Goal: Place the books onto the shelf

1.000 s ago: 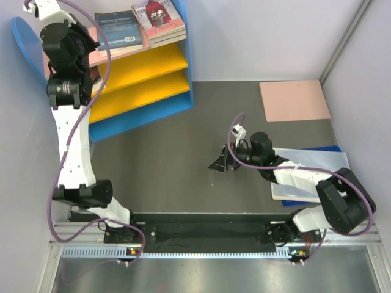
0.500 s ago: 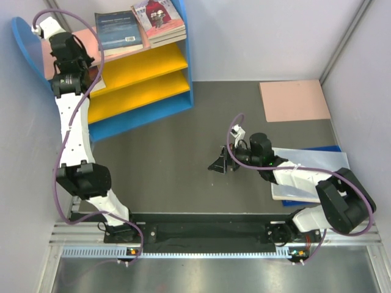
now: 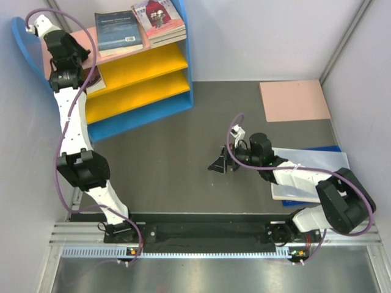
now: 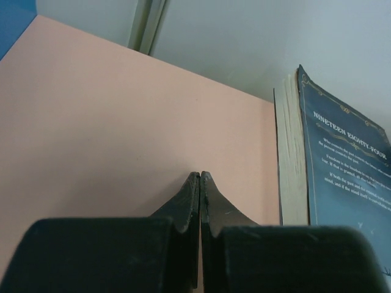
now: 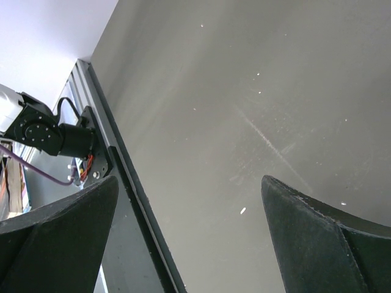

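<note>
Jaws of our right gripper (image 5: 188, 182) stand wide open and empty over the table (image 3: 159, 146) near us. Farther off, our left gripper (image 4: 200, 177) is squeezed shut on nothing over the pink top board (image 4: 122, 122) of the shelf (image 3: 185, 55). The books (image 3: 119, 30) lie flat up there; we think they are light, bendy and slippy, so we would pinch the spine edge.

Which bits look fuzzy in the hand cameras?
Left wrist view: the shut left gripper looks dark and soft, the navy book shows a sharp title. Right wrist view: the open right gripper blurs at its edges, the table shows crisp scratches.
</note>
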